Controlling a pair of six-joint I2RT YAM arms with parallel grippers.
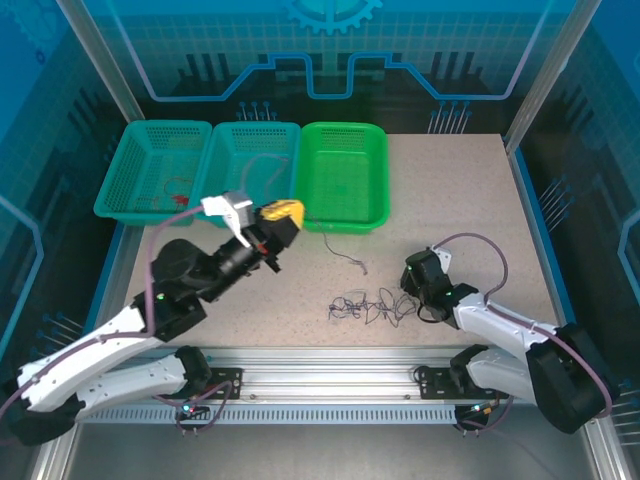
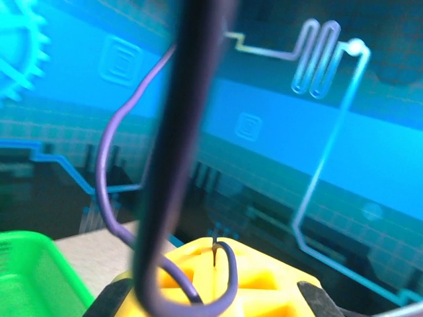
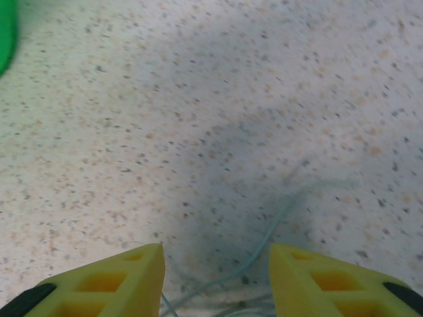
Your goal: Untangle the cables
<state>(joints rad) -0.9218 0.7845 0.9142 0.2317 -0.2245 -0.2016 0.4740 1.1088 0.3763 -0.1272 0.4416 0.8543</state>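
My right gripper (image 3: 217,254) is low over the speckled table (image 1: 460,200), its yellow fingers (image 3: 125,281) standing moderately apart with nothing clamped. One whitish cable (image 3: 277,218) lies on the table in the gap between them and curves away ahead and to the right of the fingertips. From above, the tangle of cables (image 1: 368,305) is one loose knot just in front of that gripper; I cannot count its strands. One thin wire (image 1: 347,255) beyond the knot hangs from my left gripper.

Farther out, my left gripper (image 1: 285,212) is raised with its fingers pressed together. A short dark strand (image 2: 216,249) stands up at their seam, pinched between them.

Beyond that hand are three baskets in a row. There are two teal ones, the left teal basket (image 1: 115,180) holding a red cable (image 1: 175,190) and the middle teal basket (image 1: 255,127) just past the fingertips. The third is one bright green basket (image 1: 375,180) to its right; I cannot make out their contents.
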